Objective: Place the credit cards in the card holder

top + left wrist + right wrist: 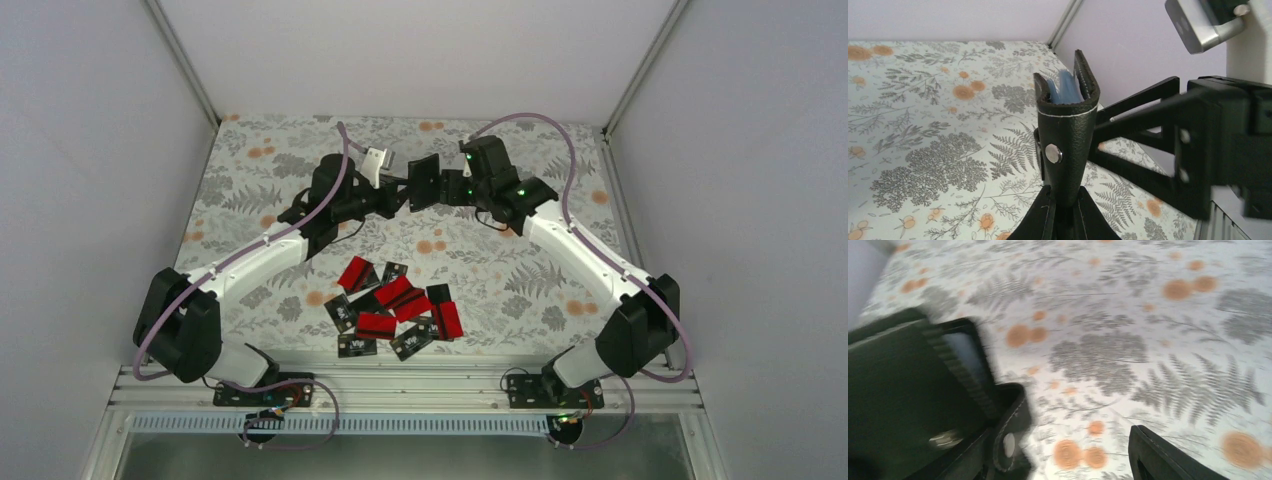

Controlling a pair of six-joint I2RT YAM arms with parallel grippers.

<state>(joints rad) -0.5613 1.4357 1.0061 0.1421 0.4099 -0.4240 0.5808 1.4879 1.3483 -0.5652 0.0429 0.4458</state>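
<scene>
The black card holder [424, 180] hangs in the air over the back middle of the table, between both arms. My left gripper [398, 198] is shut on its lower edge; in the left wrist view the card holder [1068, 125] stands upright from my left gripper [1066, 202], slightly spread, light blue showing inside. My right gripper [448, 188] is open beside it. In the right wrist view the card holder [893, 390] fills the left side, and my right gripper [1068, 450] has bare table between its fingers. The credit cards [395, 300], red and black, lie scattered near the front.
A floral cloth [250, 190] covers the table. White enclosure walls stand on three sides, with a metal post [185, 60] in each back corner. An aluminium rail [400, 395] runs along the near edge by the arm bases.
</scene>
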